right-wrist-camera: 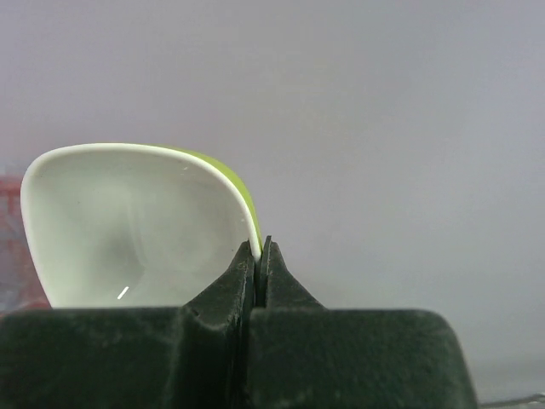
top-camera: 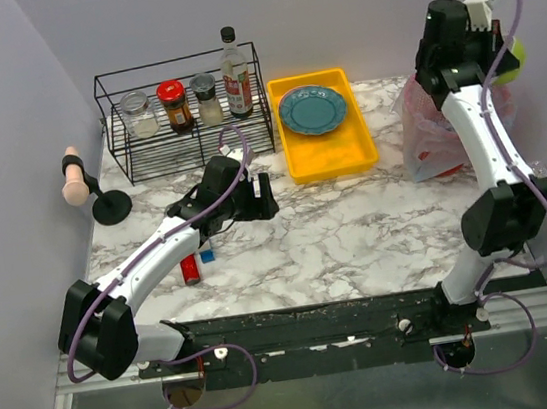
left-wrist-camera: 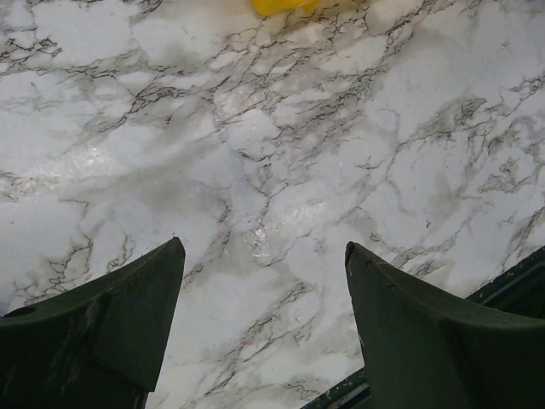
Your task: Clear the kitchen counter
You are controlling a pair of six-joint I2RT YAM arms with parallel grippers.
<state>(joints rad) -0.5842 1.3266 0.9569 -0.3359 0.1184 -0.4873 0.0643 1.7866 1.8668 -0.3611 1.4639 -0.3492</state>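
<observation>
The kitchen counter [top-camera: 358, 234] is white marble with grey veins. My right gripper [right-wrist-camera: 260, 243] is shut on the rim of a bowl [right-wrist-camera: 128, 230] that is white inside and lime green outside. The top view shows this gripper [top-camera: 499, 32] raised high at the back right, with the bowl [top-camera: 513, 58] above a red-printed plastic bag [top-camera: 436, 133]. My left gripper [top-camera: 265, 198] hovers low over the counter's left middle. Its jaws [left-wrist-camera: 264, 245] stand wide open, with only bare marble [left-wrist-camera: 255, 128] between them.
A yellow tray [top-camera: 326, 142] holds a teal plate [top-camera: 312, 109]; its edge [left-wrist-camera: 285, 5] shows in the left wrist view. A black wire rack [top-camera: 181, 116] holds jars and a bottle. A small red item [top-camera: 190, 269] and blue cube [top-camera: 207, 257] lie by the left arm. A black stand [top-camera: 110, 206] sits far left.
</observation>
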